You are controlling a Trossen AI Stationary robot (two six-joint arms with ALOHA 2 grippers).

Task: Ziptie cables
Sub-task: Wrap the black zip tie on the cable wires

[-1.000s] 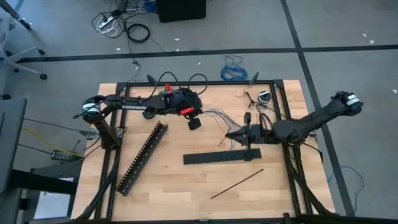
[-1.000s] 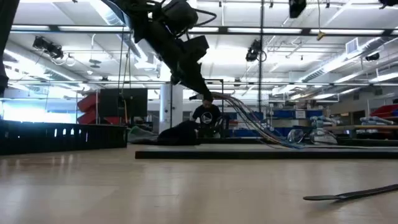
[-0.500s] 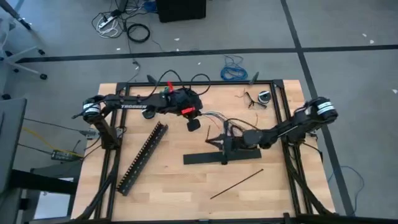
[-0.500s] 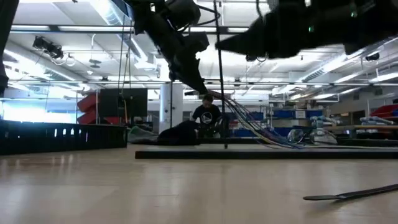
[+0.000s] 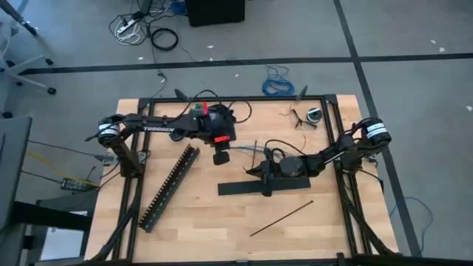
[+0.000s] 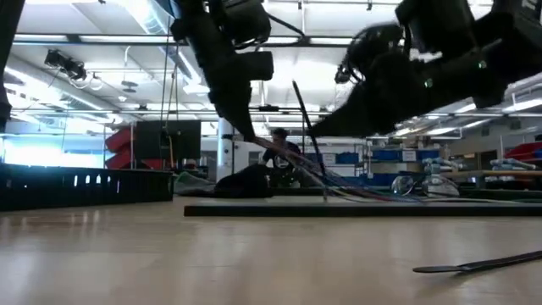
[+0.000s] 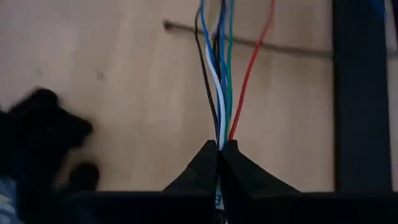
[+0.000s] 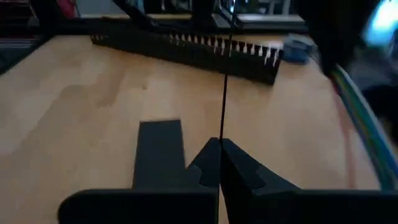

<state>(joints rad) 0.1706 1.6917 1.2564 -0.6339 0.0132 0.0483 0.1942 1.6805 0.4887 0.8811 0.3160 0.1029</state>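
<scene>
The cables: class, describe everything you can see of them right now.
The cables are a bundle of thin wires, blue, white, green, black and red. The left gripper pinches one end, shut on them. They fan apart over the wooden table toward the right gripper, sloping down from the raised left gripper in the low view.

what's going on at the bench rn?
Ziptie job, mid-setup. The left claw is shut on one end of the cables, holding the bundle above the table. The right claw is shut on a ziptie, held upright near the wires over the flat black bar. A second ziptie lies on the table. Nothing is looped yet.
</scene>
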